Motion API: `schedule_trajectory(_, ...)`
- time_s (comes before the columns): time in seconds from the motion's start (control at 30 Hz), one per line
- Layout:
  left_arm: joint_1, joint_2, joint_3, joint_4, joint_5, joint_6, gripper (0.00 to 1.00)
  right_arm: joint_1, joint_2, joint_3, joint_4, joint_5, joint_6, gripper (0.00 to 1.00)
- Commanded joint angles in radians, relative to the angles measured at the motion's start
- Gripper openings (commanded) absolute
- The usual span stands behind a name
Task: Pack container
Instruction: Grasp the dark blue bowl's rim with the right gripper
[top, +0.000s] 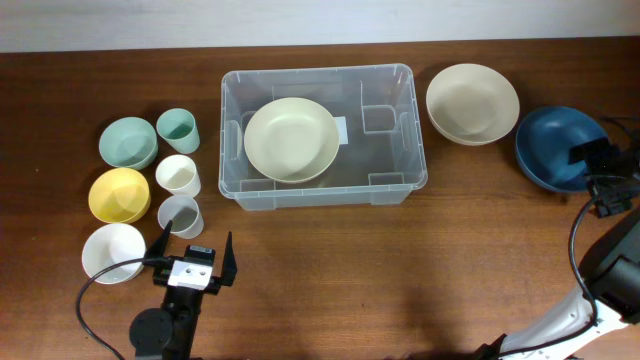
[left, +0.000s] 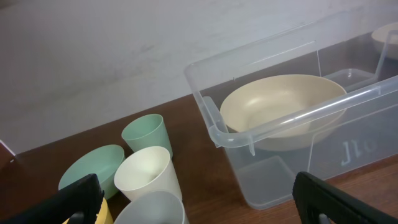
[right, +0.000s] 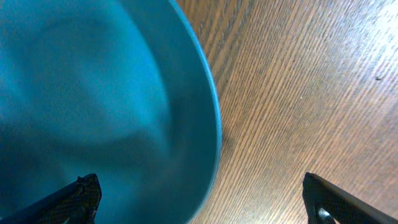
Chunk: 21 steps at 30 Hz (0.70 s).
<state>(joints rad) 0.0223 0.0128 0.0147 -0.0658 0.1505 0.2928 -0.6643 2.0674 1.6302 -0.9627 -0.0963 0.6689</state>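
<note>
Container sits at the far middle of the table, long side running left to right, open top up. A cream bowl lies inside, in its left half; the right half shows bare clear floor.

Just right of the container: a beige bowl, apart from its wall. Further right, near the table's right edge: a dark blue bowl.

Right gripper: jaws spread wide, gripping nothing. The blue bowl's rim runs between the two fingers in the wrist view, one finger over the bowl's inside, the other over wood. Contact with the rim cannot be told. The right arm reaches in from the near right corner.

Left gripper: jaws spread wide, nothing held. It hangs at the near left, fingers pointing far, toward the cups. The left arm comes up from the near edge.

Left cluster, well apart from the container: green bowl, green cup, white cup, grey cup, yellow bowl, white bowl. The grey cup stands just beyond the left fingertips.

Bare wood spans the near middle, between both arms, up to the container's near wall.
</note>
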Motion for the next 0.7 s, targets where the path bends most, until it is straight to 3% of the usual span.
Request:
schedule_trajectory(0.0, 0.004, -0.007, -0.005, -0.002, 0.007, 0.008, 1.0, -0.003, 0.051, -0.008, 0.002, -0.006, -0.015, 0.99)
schedule_trajectory(0.2, 0.004, -0.007, -0.006, -0.002, 0.007, 0.008, 1.0, -0.003, 0.081, -0.008, 0.003, -0.005, -0.019, 1.0)
schedule_trajectory(0.37, 0.004, -0.007, -0.005, -0.002, 0.007, 0.008, 1.0, -0.003, 0.082, -0.009, 0.026, -0.005, -0.034, 0.94)
schedule_trajectory(0.57, 0.004, -0.007, -0.006, -0.002, 0.007, 0.008, 1.0, -0.003, 0.085, -0.009, 0.06, -0.006, -0.037, 0.76)
schedule_trajectory(0.67, 0.004, -0.007, -0.005, -0.002, 0.007, 0.008, 1.0, -0.003, 0.088, -0.009, 0.063, -0.005, -0.038, 0.75)
